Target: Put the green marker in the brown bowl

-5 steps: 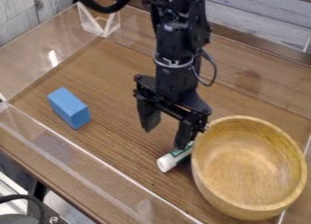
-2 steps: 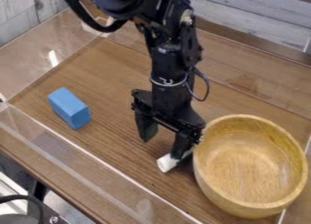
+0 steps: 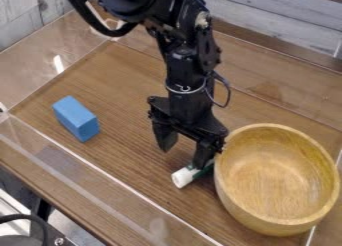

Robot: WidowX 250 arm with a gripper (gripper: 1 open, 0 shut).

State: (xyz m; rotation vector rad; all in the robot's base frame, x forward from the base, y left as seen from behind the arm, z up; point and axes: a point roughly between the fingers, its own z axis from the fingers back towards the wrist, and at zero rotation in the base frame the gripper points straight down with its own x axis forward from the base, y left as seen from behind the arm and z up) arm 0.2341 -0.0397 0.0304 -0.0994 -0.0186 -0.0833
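With the fingers [image 3: 187, 155] spread wide above the green marker [image 3: 191, 174], centre them over its barrel before closing, clear of the brown bowl [image 3: 274, 185].

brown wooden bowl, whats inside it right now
Nothing shows inside the large round light-brown wooden bowl: only bare wood grain on its floor and far wall. The near rim covers a strip of the inner wall. The short white marker with green cap lies outside, beside its left rim.
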